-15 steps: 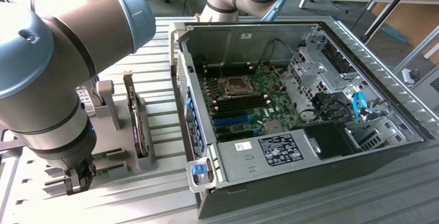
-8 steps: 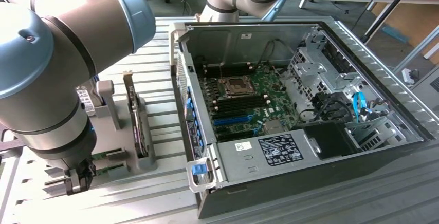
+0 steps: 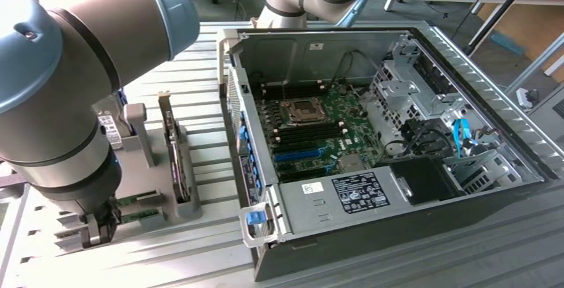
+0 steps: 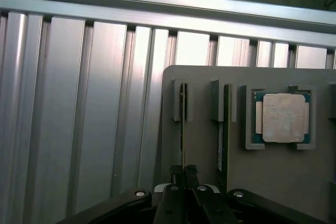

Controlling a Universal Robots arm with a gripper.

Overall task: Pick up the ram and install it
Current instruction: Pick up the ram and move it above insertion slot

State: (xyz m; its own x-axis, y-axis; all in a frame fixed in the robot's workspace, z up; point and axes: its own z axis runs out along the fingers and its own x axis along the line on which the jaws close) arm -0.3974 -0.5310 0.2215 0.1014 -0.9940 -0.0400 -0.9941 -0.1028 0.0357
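Wrist view: gripper (image 4: pixel 183 170) fingers are pinched together on the exposed edge of the ram (image 4: pixel 182 124), which stands edge-on in its slot in the grey holder (image 4: pixel 202 145). A second stick (image 4: pixel 227 129) sits in the neighbouring slot just beside it, and the processor chip (image 4: pixel 285 118) lies flat in its recess past that. Exterior view: the arm (image 3: pixel 62 103) is down over the holder at the exterior view's left, next to the upright expansion card (image 3: pixel 176 162), well apart from the open PC case (image 3: pixel 476 70) and its motherboard (image 3: pixel 326 129).
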